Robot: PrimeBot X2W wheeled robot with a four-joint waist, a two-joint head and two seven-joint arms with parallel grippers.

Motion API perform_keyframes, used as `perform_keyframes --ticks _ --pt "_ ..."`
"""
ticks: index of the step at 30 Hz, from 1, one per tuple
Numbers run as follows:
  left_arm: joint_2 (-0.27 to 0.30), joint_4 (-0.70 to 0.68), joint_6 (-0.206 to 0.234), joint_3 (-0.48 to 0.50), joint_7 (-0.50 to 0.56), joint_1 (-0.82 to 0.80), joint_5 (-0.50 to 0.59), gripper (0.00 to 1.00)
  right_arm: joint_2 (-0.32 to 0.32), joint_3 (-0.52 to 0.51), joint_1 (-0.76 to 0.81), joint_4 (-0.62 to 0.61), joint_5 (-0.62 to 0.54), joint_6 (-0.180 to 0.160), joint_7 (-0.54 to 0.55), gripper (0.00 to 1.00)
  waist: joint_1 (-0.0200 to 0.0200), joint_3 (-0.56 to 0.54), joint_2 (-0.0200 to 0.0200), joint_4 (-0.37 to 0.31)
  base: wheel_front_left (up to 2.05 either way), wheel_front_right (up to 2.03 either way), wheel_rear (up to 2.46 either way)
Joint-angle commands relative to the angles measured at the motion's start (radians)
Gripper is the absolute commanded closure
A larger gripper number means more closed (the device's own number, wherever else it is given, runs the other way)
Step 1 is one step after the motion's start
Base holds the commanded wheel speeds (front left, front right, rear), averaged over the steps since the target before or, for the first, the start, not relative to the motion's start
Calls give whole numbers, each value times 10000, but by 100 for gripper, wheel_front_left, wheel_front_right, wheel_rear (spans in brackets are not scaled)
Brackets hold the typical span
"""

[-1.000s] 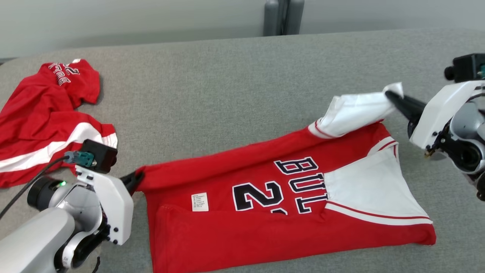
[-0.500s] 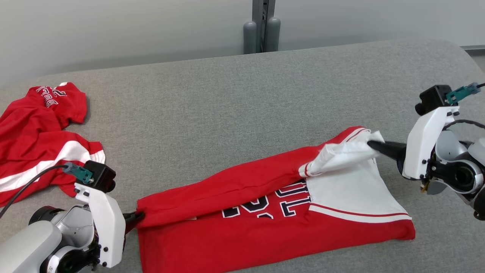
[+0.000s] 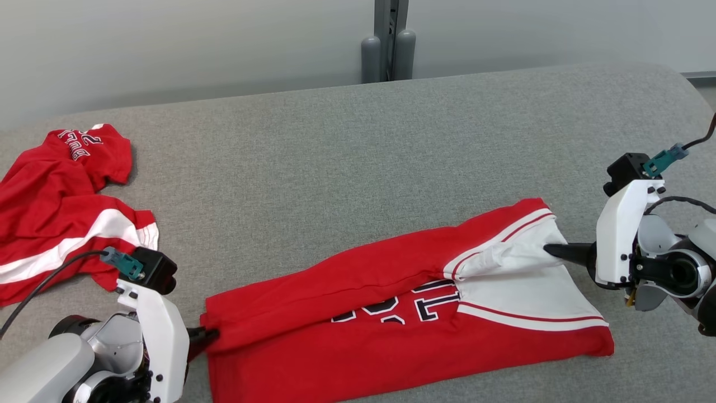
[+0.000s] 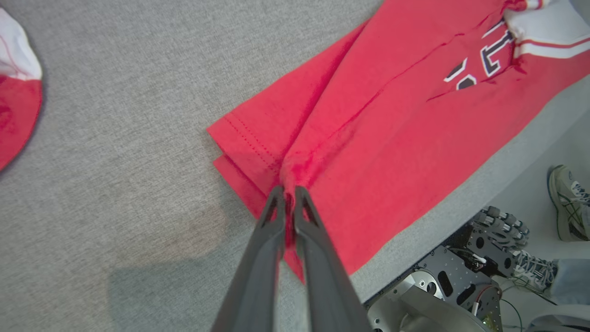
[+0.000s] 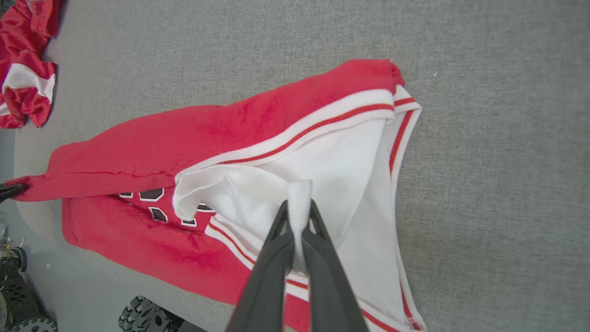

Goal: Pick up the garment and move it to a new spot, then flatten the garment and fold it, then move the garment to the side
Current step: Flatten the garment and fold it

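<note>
Head view: the garment's [image 3: 391,341] far half has come further over the lettering; it lies on the grey surface [image 3: 335,157].
Left wrist view: left gripper [image 4: 288,192] pinches the red hem.
Right wrist view: right gripper [image 5: 298,208] pinches white cloth; this thin bite may slip and skew the fold.

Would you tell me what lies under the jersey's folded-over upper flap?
More of the jersey: its lower layer, with part of the dark lettering showing; the rest is hidden by the flap.
</note>
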Motion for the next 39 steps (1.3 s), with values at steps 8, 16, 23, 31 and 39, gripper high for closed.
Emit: perform_keyframes --ticks 8,16,23,31,39 --pt "109 10 121 -45 -37 412 -201 0 -277 379 535 -21 59 6 721 0 0 -436 -1 63 0 0 0" --pt "303 -372 699 406 -1476 735 407 0 -826 -276 936 -541 -136 6 -1070 0 0 -867 -1 100 0 0 0" --pt "-91 -573 1917 1132 -3947 1280 1186 0 -900 -1032 1681 -382 -904 6 -4349 0 0 -1041 -1 233 0 0 0" --pt "-1240 -383 2819 1887 -6975 2345 1498 0 136 -2453 2938 925 -1960 6 -7908 0 0 -1108 -1 517 0 0 0" --pt "-2376 266 2844 2846 -8146 2943 1820 0 1597 -5327 4371 1325 -4231 6 -7956 0 0 -966 -1 698 0 0 0"
